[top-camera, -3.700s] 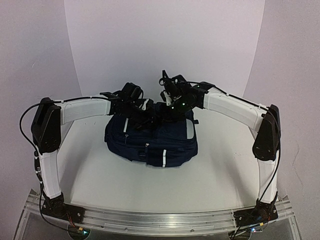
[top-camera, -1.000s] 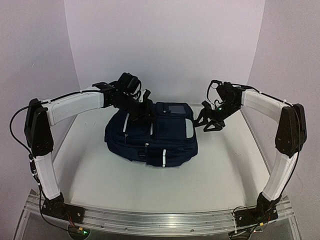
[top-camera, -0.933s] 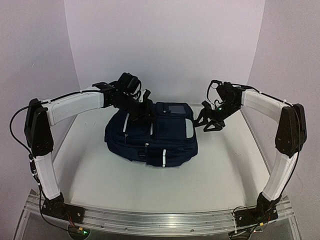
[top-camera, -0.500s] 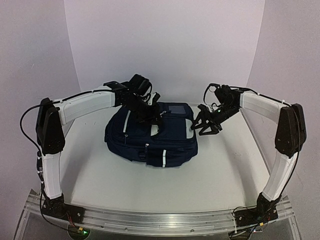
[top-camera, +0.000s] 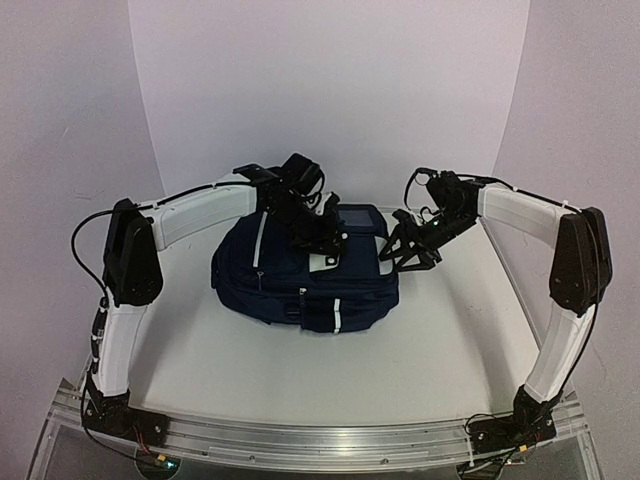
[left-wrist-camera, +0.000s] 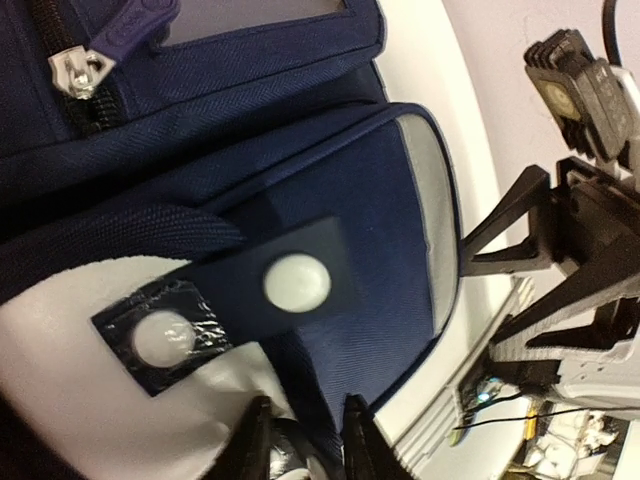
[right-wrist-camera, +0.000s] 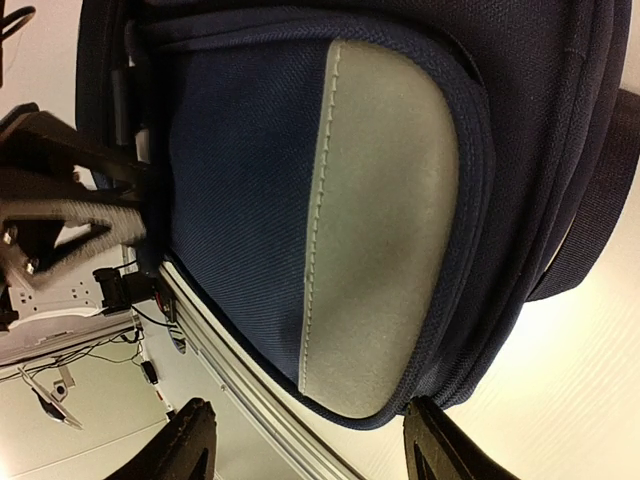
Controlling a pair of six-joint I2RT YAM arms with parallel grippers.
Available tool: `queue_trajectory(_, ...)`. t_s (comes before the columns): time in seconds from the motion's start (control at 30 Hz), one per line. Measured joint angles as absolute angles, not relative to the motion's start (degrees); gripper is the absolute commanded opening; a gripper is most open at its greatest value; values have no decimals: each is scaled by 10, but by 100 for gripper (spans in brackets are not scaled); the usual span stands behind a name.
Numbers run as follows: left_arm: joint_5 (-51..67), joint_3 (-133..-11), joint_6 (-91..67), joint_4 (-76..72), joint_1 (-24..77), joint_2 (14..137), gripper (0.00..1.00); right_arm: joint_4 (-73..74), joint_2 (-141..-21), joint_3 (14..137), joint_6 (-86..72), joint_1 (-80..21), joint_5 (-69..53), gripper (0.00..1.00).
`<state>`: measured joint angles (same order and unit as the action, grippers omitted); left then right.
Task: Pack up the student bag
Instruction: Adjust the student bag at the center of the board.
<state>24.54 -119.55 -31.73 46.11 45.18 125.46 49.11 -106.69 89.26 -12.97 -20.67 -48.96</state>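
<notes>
Navy fabric student bag [top-camera: 300, 285] lies centrally on the table [top-camera: 460, 340], long axis left to right; right gripper [top-camera: 398, 258], fingers spread, faces its right end; left gripper [top-camera: 325, 248], fingers nearly together with its hold undeterminable, sits over its far top.

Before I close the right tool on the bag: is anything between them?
Nothing visible. The open right tool faces the bag's right end, with the grey patch straight ahead between its fingers. The left tool sits over the bag's top, outside that gap.
</notes>
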Motion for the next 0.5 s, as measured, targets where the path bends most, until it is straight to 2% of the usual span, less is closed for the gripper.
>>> queue_trajectory(0.13,268,-1213,-310,463,456,1261,57,491,-1067,892,-131,-207,-486,65)
queue_trajectory(0.5,268,-1241,-310,491,452,1255,73,486,-1030,872,-131,-207,-467,64)
